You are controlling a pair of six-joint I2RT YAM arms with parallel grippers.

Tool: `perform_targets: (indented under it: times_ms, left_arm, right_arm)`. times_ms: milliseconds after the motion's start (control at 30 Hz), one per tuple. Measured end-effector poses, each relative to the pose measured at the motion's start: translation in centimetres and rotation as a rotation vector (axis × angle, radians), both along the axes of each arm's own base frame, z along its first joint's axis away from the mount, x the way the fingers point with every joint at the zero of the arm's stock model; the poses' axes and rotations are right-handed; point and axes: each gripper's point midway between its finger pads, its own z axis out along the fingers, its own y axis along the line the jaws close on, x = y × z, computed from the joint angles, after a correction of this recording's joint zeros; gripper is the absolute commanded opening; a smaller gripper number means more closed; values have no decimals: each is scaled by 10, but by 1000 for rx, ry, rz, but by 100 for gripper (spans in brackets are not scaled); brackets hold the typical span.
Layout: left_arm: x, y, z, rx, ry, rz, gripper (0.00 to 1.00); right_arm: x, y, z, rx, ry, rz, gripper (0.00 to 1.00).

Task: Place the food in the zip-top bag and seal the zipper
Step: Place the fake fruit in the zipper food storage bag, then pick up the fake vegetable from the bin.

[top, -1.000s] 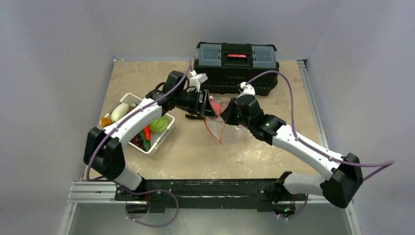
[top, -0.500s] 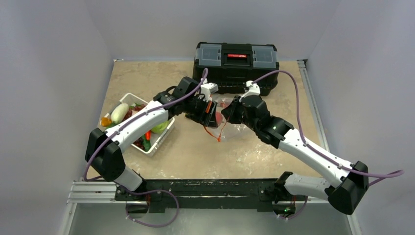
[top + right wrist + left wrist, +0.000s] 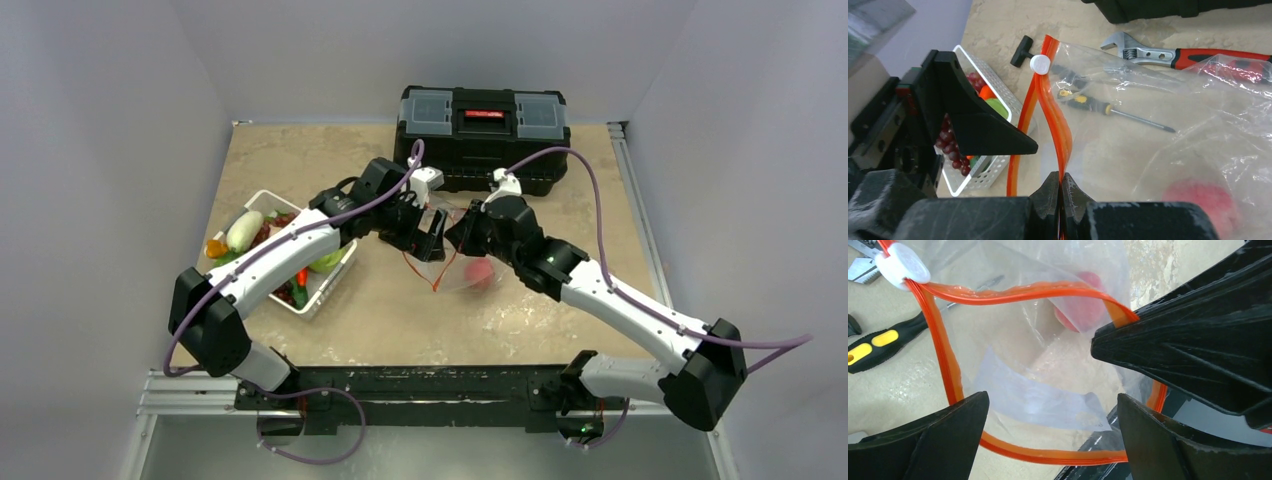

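Observation:
The clear zip-top bag (image 3: 462, 272) lies mid-table with its mouth held open. My right gripper (image 3: 463, 236) is shut on the red-orange zipper strip (image 3: 1060, 135) about midway along one side of the mouth. My left gripper (image 3: 431, 238) is open and empty, its jaws spread just above the open mouth (image 3: 1050, 407). A round red food piece (image 3: 481, 273) lies inside the bag; it shows through the plastic in both wrist views (image 3: 1083, 315) (image 3: 1198, 202). The white slider (image 3: 1039, 64) sits at the strip's far end. Cabbage (image 3: 322, 262), grapes (image 3: 950, 145) and other food stay in the basket.
The white basket (image 3: 262, 200) stands to the left. A black toolbox (image 3: 483, 122) is at the back. A red-handled wrench (image 3: 1198, 57), a yellow-black screwdriver (image 3: 1098, 106) and a black T-handle (image 3: 1020, 51) lie behind the bag.
My left gripper brought a red piece over the bag mouth and opened. The piece dropped and now lies inside the bag. My right gripper kept its hold on the strip.

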Motion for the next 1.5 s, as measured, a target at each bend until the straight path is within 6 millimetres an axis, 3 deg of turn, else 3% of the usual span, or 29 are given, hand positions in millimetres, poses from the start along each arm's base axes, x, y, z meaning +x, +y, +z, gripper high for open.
perform_targets:
  times_ms: [167, 333, 700, 833, 1033, 1233, 1500]
  left_arm:
    - [2, 5, 1, 20, -15, 14, 100]
    - [1, 10, 15, 11, -58, 21, 100]
    - [-22, 33, 99, -195, -347, 26, 100]
    - [-21, 37, 110, -224, -403, 44, 100]
    - [1, 57, 100, -133, -441, 192, 100]
    - [19, 101, 65, 60, -375, 401, 100]
    - [37, 211, -5, 228, -112, 760, 100]
  right_arm:
    - [2, 7, -15, -30, 44, 19, 0]
    - [3, 11, -16, -31, 54, 29, 0]
    - [4, 11, -16, -32, 53, 24, 0]
    - [4, 10, -15, -34, 51, 20, 0]
    - [0, -7, -6, -55, 30, -19, 0]
    - [-6, -28, 4, -72, -21, -62, 0]
    - [-8, -44, 7, -117, -67, -84, 0]
